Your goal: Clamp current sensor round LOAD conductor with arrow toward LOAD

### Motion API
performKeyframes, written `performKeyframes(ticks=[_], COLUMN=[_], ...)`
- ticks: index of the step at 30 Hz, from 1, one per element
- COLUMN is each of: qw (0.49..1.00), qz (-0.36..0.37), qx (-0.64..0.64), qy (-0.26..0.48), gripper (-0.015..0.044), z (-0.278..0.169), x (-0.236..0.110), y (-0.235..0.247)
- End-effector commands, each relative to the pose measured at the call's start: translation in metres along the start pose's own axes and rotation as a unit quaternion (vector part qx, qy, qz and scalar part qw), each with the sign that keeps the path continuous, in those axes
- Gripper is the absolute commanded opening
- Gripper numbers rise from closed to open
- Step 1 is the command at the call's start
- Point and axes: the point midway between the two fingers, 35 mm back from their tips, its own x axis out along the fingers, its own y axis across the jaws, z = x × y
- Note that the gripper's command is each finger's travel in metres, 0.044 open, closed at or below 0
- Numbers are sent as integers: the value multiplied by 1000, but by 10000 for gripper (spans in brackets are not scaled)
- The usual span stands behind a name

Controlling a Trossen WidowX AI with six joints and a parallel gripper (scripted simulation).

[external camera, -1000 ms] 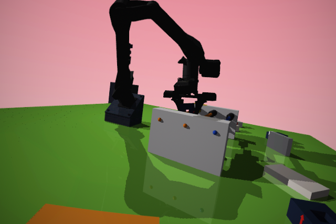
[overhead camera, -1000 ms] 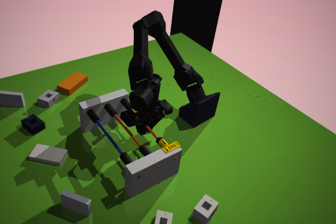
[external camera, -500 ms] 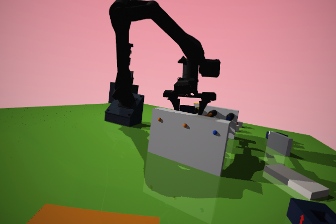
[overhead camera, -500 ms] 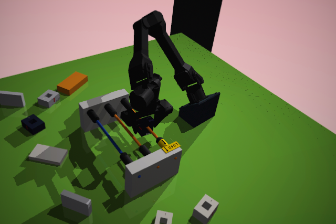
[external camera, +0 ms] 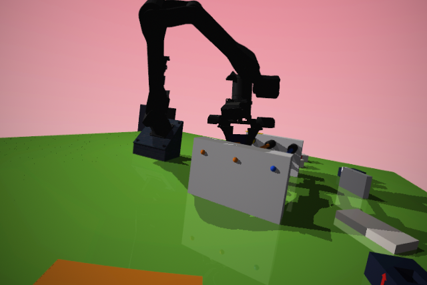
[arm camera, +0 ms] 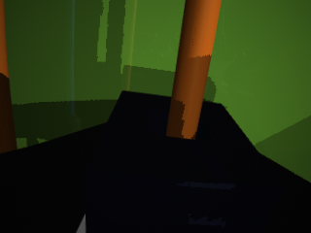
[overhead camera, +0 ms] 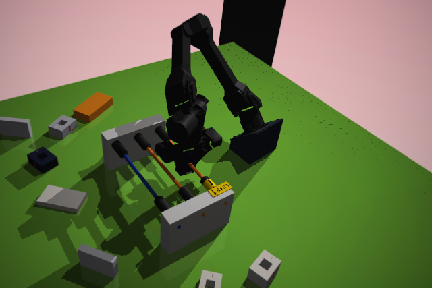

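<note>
A green surface (overhead camera: 314,159) stood before pink walls, with grey blocks scattered on it. Between two grey end plates ran three wires. The tool (overhead camera: 184,159) hung straight above the outer orange wire (arm camera: 194,46), clamped on the dark sensor (arm camera: 171,182), which sat over that wire. The wire's long axis ran from under the tool toward the yellow LOAD tag (overhead camera: 219,188), just beyond. Whether the sensor had latched could not be told.
</note>
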Motion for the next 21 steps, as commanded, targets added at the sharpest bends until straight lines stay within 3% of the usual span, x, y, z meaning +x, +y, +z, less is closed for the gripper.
performKeyframes(ticks=[1,7,10,21], qw=[1000,1000,1000,1000], qz=[0,0,-7,-10], qx=[0,0,0,0], qy=[0,0,0,-1], gripper=[121,81,2,0], z=[0,0,0,2], x=[0,0,-1,-2], y=[0,0,0,-1])
